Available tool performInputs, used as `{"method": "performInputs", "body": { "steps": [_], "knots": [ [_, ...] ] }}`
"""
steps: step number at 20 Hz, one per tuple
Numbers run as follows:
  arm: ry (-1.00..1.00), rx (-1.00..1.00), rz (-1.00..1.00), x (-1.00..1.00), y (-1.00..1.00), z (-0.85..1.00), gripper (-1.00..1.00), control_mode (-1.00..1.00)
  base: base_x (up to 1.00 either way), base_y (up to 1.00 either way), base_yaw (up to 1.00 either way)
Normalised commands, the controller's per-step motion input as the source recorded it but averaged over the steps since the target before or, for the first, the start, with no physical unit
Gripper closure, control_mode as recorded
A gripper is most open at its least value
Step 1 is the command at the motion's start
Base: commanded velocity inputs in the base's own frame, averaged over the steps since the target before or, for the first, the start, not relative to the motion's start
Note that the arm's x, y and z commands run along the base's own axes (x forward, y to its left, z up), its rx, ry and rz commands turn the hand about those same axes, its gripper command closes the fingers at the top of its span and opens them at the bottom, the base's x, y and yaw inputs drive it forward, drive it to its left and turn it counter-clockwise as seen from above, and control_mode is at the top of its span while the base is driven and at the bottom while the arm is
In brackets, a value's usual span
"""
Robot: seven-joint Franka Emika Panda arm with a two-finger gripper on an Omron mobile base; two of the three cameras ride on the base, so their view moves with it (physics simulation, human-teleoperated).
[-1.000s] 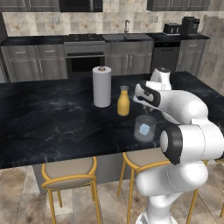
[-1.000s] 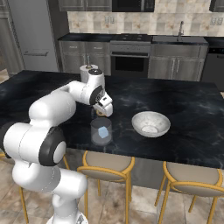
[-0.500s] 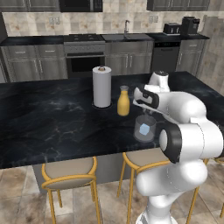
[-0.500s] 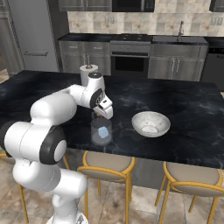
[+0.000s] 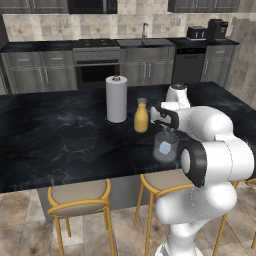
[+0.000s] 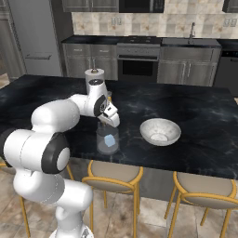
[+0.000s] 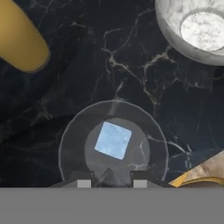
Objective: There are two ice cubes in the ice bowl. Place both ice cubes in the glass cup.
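Observation:
The glass cup (image 5: 165, 146) (image 6: 107, 138) (image 7: 113, 142) stands upright near the front edge of the black counter. One pale blue ice cube (image 5: 164, 147) (image 6: 109, 141) (image 7: 113, 140) lies on its bottom. My gripper (image 5: 163, 131) (image 6: 114, 122) (image 7: 111, 183) hangs just above the glass rim, open, with nothing between its fingers. The ice bowl (image 6: 160, 131) (image 7: 175, 35) sits on the counter to the right of the glass, and its pale bottom is bare. I see a single ice cube.
An orange juice bottle (image 5: 141, 116) (image 7: 22, 41) stands just behind the glass, and a white paper towel roll (image 5: 116, 99) (image 6: 94, 76) beyond it. Bar stools (image 5: 80, 197) (image 6: 114, 172) line the counter's front edge.
The hand has moved slightly down toward the glass. The cube in the glass and the bowl have not moved.

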Motion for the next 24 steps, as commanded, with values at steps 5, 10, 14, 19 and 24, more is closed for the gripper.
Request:
{"method": "performInputs", "body": {
  "steps": [5,10,14,19,24],
  "knots": [
    [0.00,-0.03,0.00,0.00,0.00,-0.10,1.00,-1.00,0.00,0.00,0.00],
    [0.00,-0.02,0.00,0.00,0.00,-0.11,1.00,-1.00,0.00,0.00,0.00],
    [0.00,0.00,0.00,0.04,-0.01,-0.03,1.00,-1.00,0.00,0.00,0.00],
    [0.00,0.00,0.00,0.09,0.00,0.00,1.00,-1.00,0.00,0.00,0.00],
    [0.00,0.00,0.00,0.11,-0.02,-0.01,1.00,-1.00,0.00,0.00,0.00]
  ]
}}
